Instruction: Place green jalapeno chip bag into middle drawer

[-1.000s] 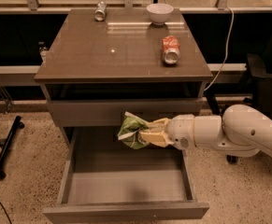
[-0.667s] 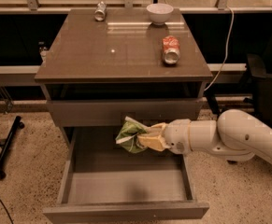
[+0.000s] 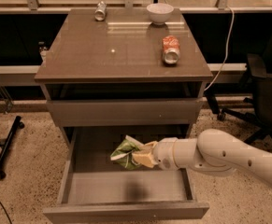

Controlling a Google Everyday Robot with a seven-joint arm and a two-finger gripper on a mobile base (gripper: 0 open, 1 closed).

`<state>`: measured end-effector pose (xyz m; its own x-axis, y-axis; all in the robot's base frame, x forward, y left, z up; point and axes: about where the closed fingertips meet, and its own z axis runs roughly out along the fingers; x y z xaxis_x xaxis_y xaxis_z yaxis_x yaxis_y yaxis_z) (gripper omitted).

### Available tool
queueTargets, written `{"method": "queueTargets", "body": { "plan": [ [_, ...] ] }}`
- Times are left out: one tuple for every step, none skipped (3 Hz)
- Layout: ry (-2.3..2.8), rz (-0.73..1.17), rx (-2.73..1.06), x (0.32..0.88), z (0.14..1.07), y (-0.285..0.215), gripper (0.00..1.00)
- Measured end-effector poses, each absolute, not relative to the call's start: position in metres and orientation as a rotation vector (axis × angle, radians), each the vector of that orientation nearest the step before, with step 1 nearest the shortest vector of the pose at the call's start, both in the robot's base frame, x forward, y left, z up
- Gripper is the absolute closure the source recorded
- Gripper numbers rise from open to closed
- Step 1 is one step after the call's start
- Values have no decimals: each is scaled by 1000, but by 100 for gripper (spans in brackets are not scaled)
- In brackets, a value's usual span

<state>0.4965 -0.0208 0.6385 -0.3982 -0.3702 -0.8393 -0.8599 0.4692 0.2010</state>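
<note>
1. Middle drawer [image 3: 126, 212]: standing pulled well out at the foot of the cabinet, nearest the camera. Its bare floor is showing a faint shadow under the load.

2. Green jalapeno chip bag [image 3: 123, 153]: hanging in the air above the drawer floor, towards the rear half of the opening, touching neither wall nor floor.

3. Hand [image 3: 136, 157]: reaching in from the right on a white arm, fingers pressed together and pinching the bag's right end.

Handling note, as a judgement: the bag is already sitting inside the drawer's outline, so the step in hand is lowering and letting go. It is best done by dropping the hand straight down, keeping clear of the right wall, and spreading the fingers only when the bag is close to the floor, since a light crinkly bag may flutter or cling.

4. Shallower drawer front [image 3: 124, 112]: sitting shut above.

5. Worktop [image 3: 112, 55]: carrying a red soda can [image 3: 170, 49] lying on its side, then a white bowl [image 3: 160, 12] and a small silver can [image 3: 100, 10] at the far edge.
</note>
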Motion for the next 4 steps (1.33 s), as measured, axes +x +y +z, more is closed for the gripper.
{"method": "queueTargets", "body": {
  "plan": [
    [2042, 837, -944, 496, 588, -21, 100],
    [2101, 880, -847, 495, 537, -23, 100],
    [2137, 942, -741, 495, 492, -23, 100],
    [2200, 957, -651, 494, 455, -22, 82]
  ]
}}
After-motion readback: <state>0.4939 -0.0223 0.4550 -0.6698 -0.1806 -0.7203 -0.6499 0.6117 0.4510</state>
